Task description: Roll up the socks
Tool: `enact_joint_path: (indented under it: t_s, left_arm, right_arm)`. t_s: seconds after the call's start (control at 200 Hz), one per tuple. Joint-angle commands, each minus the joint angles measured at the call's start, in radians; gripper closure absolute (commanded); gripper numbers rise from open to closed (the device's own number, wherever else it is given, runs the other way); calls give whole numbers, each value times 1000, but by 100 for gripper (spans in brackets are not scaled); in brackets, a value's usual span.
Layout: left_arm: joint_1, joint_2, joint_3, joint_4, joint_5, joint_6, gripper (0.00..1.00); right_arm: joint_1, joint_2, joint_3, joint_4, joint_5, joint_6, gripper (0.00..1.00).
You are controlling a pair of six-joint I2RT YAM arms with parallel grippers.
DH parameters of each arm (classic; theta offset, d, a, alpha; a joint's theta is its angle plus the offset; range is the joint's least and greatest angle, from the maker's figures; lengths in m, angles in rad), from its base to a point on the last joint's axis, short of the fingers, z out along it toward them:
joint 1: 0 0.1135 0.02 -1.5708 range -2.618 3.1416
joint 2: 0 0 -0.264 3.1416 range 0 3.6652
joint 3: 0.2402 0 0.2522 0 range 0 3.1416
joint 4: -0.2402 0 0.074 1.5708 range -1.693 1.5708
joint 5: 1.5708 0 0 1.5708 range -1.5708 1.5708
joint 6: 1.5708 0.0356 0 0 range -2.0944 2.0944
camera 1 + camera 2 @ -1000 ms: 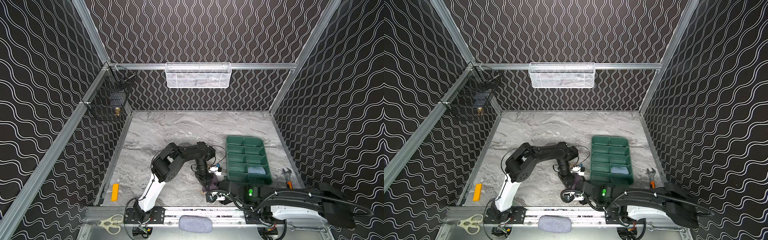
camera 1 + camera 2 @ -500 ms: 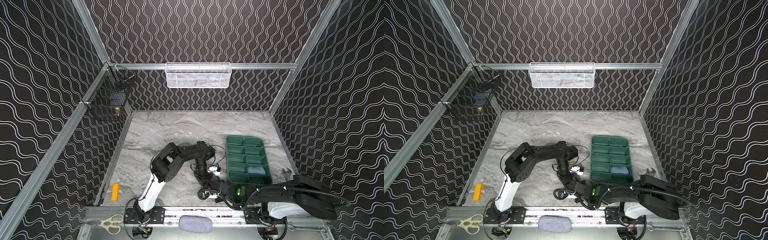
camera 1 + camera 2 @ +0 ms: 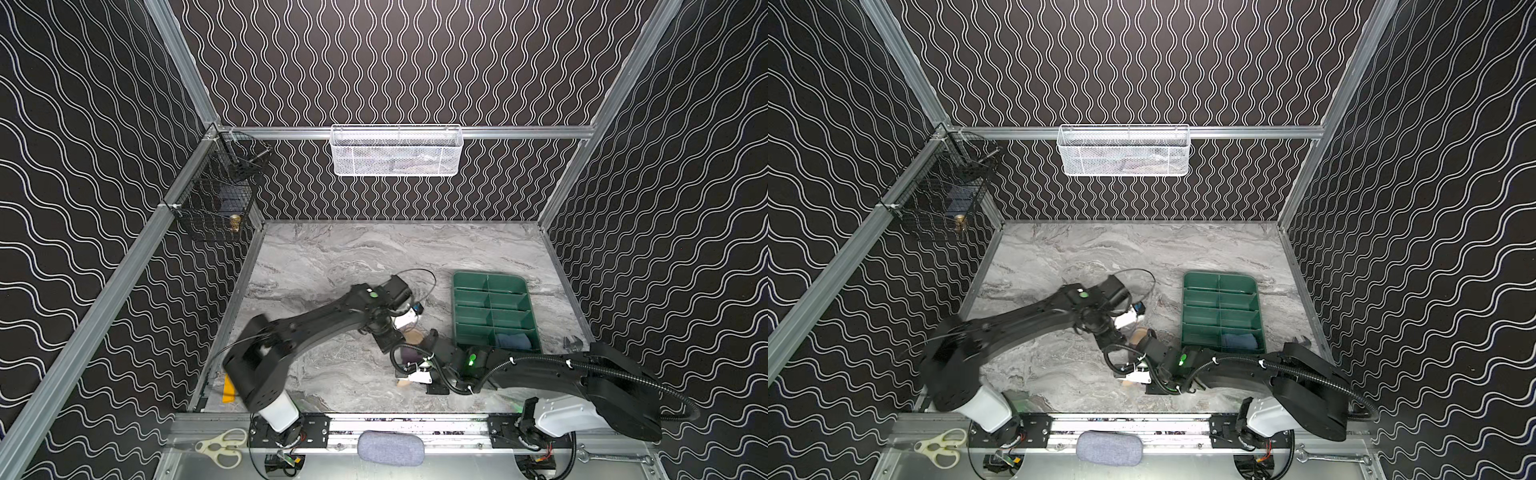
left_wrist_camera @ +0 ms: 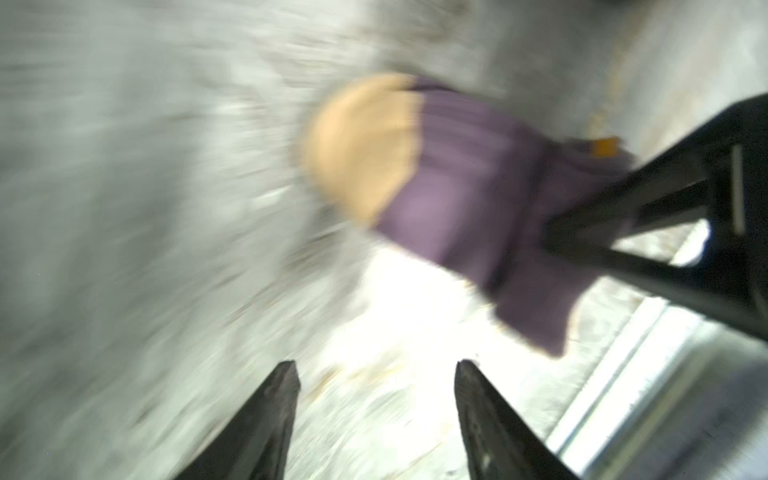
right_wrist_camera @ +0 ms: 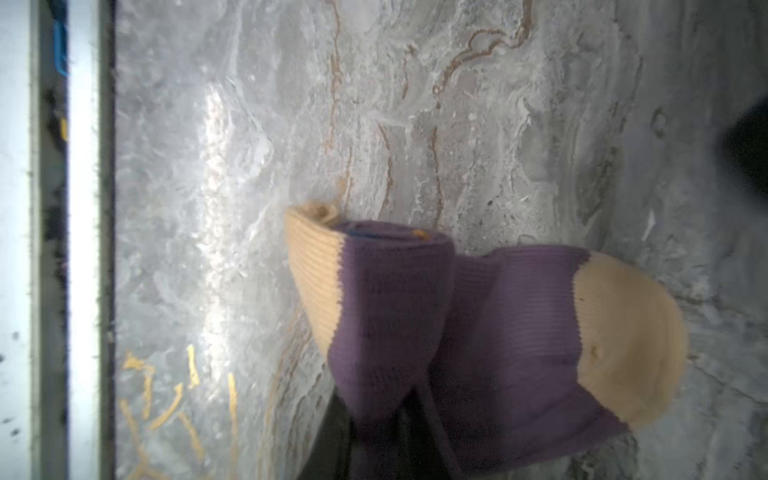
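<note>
Pinching purple sock [image 5: 519, 332], R tool [image 5: 384, 419]

The ribbed sock [image 5: 478, 332] is purple with tan toe and heel (a fleck of orange and blue shows in its rolled end). The tabletop [image 3: 353, 257] is grey marble with brownish veins, the compartment tray [image 3: 489, 276] dark green, the walls [image 3: 395, 62] black with white wavy lines.
</note>
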Motion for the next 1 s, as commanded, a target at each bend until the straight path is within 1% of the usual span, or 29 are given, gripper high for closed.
enact_joint_path:
  t_s: [0.0,0.085,0.15,0.22,0.3,0.395,0.45,0.525,0.596,0.686,0.791,0.901,0.996]
  left_arm:
    - [10,-168,-60,87,-264,-80,36]
    - [9,-364,-126,136,-378,-96,34]
    - [9,-502,-176,173,-398,-74,32]
    - [10,-622,-212,199,-345,-13,28]
    - [9,-706,-213,177,-276,66,31]
    - [9,-797,-207,174,-238,144,32]
    - [8,-843,-201,179,-217,191,31]
    - [8,-857,-172,160,-188,244,30]
    - [9,-827,-131,115,-164,273,30]
    - [8,-771,-110,78,-142,305,33]
    - [7,-743,-155,101,-154,342,35]
    - [-3,-737,-230,155,-129,365,35]
    - [-48,-708,-277,175,-133,377,36]
  right_arm:
    - [-53,27,37,-202,-213,22,100]
    - [-107,53,74,-225,-284,15,100]
    - [-141,76,101,-239,-331,11,100]
    - [-169,112,136,-262,-358,6,100]
    - [-189,166,176,-298,-376,-2,100]
    - [-210,224,206,-306,-369,-3,100]
    - [-217,244,207,-279,-335,4,100]
    - [-226,266,207,-249,-294,0,100]
    - [-238,280,210,-234,-264,-5,100]
    - [-252,303,222,-227,-235,-13,100]
    - [-270,346,242,-239,-219,-18,100]
    - [-287,388,259,-251,-221,-24,100]
    - [-307,410,262,-247,-227,-32,100]
